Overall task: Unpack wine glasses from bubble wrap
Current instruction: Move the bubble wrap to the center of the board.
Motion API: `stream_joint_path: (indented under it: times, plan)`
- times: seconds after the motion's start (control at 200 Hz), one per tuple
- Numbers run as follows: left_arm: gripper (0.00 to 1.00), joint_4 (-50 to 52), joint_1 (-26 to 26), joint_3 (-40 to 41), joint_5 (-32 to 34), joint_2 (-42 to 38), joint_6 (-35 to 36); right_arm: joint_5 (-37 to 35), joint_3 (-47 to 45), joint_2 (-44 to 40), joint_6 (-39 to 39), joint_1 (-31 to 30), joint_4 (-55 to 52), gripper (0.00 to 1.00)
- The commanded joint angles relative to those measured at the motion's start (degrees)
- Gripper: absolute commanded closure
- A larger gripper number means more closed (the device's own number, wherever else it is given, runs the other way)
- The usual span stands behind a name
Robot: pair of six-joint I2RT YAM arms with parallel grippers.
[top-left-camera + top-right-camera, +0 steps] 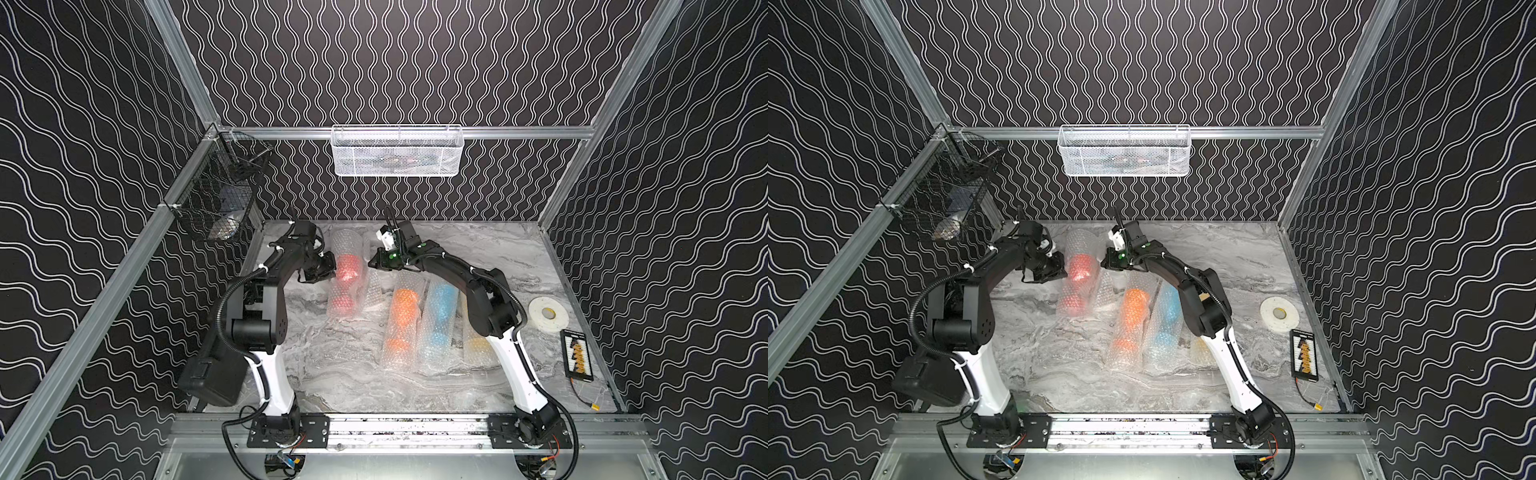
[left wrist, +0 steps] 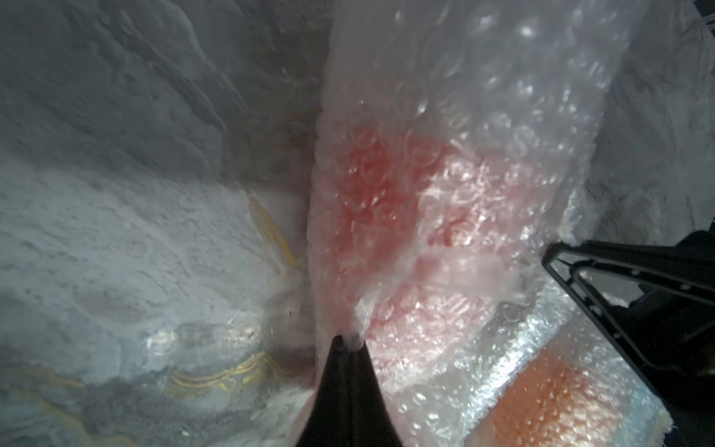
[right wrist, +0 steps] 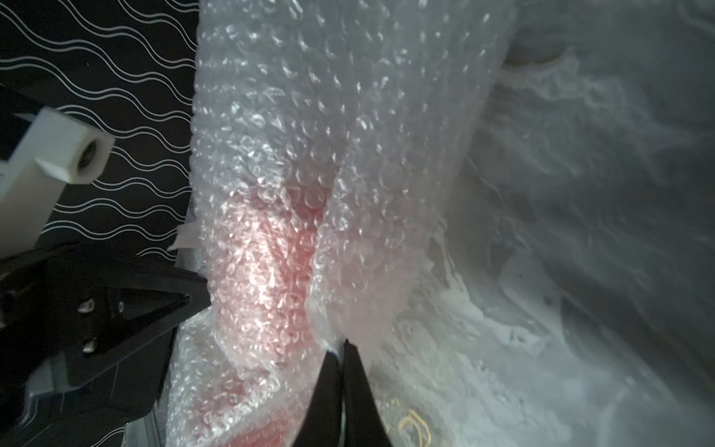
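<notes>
The left gripper (image 2: 350, 342) has its jaws closed, pinching a fold of the bubble wrap (image 2: 483, 96). The right gripper (image 3: 341, 347) has its jaws closed on an overlapping flap of the same tube, opposite. The red goblet (image 1: 348, 266) lies inside, between the two grippers.

Judgement: draw the pinches apart slowly and low, so the sheet unrolls rather than tears.

The wrap is clear, dimpled and limp. The goblet is opaque and rounded, likely to roll. The orange goblet (image 1: 402, 309), wrapped, lies near the right gripper.

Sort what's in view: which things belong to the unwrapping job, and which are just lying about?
Job: red goblet, orange goblet, blue goblet, yellow goblet, bubble wrap, left gripper, right gripper, both shut on the red goblet's wrap.
Lying about: tape roll, black tray, white basket, black basket.
</notes>
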State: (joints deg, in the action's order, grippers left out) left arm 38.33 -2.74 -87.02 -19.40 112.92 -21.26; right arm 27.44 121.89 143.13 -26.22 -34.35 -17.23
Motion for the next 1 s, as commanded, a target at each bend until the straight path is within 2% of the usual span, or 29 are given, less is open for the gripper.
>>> stream_joint_path:
  times: [0.0, 0.135, 0.47, 0.646, 0.871, 0.996]
  plan:
    - [1.00, -0.01, -0.15, -2.94, 0.76, 2.87, -0.69, -1.03, 3.99, 3.06, -1.47, -0.02, 3.40, 0.94]
    - [1.00, -0.12, -0.25, -7.09, 1.77, 6.11, -0.67, -1.27, 9.39, 6.91, -1.61, 0.32, 3.21, 0.94]
    - [1.00, 0.07, -1.24, -15.96, 2.42, 11.94, -1.62, -1.26, 14.58, 10.36, -4.78, 3.22, 6.03, 0.93]
    - [1.00, -0.47, -1.99, -18.01, 1.82, 12.82, -2.07, -1.30, 18.23, 11.86, -5.87, 4.32, 5.87, 0.93]
    - [1.00, 0.48, -2.00, -21.08, 0.99, 13.71, -1.33, -0.11, 14.32, 10.08, -6.96, 4.38, 7.93, 0.93]
    - [0.94, 1.18, -2.00, -21.53, 0.76, 12.88, -0.90, -0.49, 14.13, 9.61, -6.22, 4.51, 6.98, 0.92]
